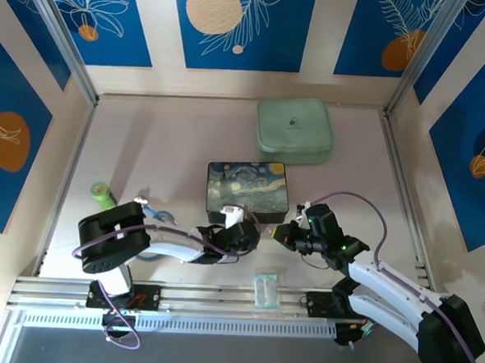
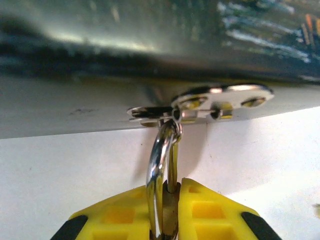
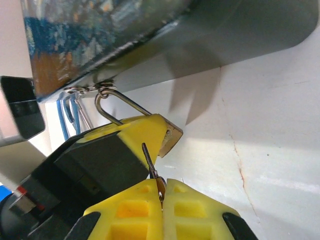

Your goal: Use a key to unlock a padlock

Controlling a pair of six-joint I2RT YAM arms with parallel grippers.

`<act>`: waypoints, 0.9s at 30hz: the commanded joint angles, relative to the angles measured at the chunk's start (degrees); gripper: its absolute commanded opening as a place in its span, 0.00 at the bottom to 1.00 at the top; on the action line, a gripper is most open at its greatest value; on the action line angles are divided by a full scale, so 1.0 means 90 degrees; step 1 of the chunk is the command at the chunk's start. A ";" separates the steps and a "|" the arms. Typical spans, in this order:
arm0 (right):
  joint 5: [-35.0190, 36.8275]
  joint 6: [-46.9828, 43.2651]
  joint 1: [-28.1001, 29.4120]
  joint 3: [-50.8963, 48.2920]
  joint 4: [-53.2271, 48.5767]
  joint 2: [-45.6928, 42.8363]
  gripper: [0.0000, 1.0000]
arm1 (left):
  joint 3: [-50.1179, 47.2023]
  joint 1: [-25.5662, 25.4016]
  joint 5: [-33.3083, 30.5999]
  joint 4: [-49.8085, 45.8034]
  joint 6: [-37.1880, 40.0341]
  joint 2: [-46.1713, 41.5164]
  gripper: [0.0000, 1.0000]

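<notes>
The padlock is a small brass block, clamped between the yellow, waffle-moulded pads of the left pincer. The pincer's jaws are closed down to the width of the padlock body. The padlock's thin, polished steel shackle curves up out of the pads and threads through the flat silver clasp just above the pincer. The clasp sits on the lower edge of the box, a rounded rectangular case painted with a swirling blue-and-yellow night sky. In the right wrist view, one dull gold corner of the padlock pokes out past the left pincer's fingertip.

The key is a slim, flat sliver of metal with a pale gold head. The right pincer pinches it by that head, its jaws almost together with only the key between them. The blade slants up and leftward from the pads, and its tip lies against the left pincer's yellow finger, just beside the padlock's underside. I cannot tell whether the tip has entered the keyhole.

Both pincers meet tip to tip at the near side of the box, over a matte, pale table. Behind the left pincer lies looped blue tubing. Beyond the box sits a soft, mint-green case with rounded corners. On the near side of the pincers lies a small clear plastic pouch. A glossy green cylinder stands well off to the left.
</notes>
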 commanded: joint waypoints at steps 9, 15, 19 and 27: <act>-0.0885 0.1908 -0.0079 -0.1008 0.2521 0.1029 0.00 | -0.0642 0.0371 0.0851 0.1353 -0.0989 -0.0574 0.07; -0.1032 0.1971 -0.0134 -0.1084 0.2601 0.1031 0.00 | -0.0665 0.0403 0.0947 0.1471 -0.1365 -0.0723 0.07; -0.1205 0.2087 -0.0204 -0.1107 0.2847 0.1050 0.00 | -0.0765 0.0437 0.0976 0.1710 -0.1627 -0.0667 0.07; -0.1324 0.2197 -0.0247 -0.1076 0.3316 0.1360 0.00 | -0.0884 0.0447 0.0998 0.2024 -0.2060 -0.0750 0.06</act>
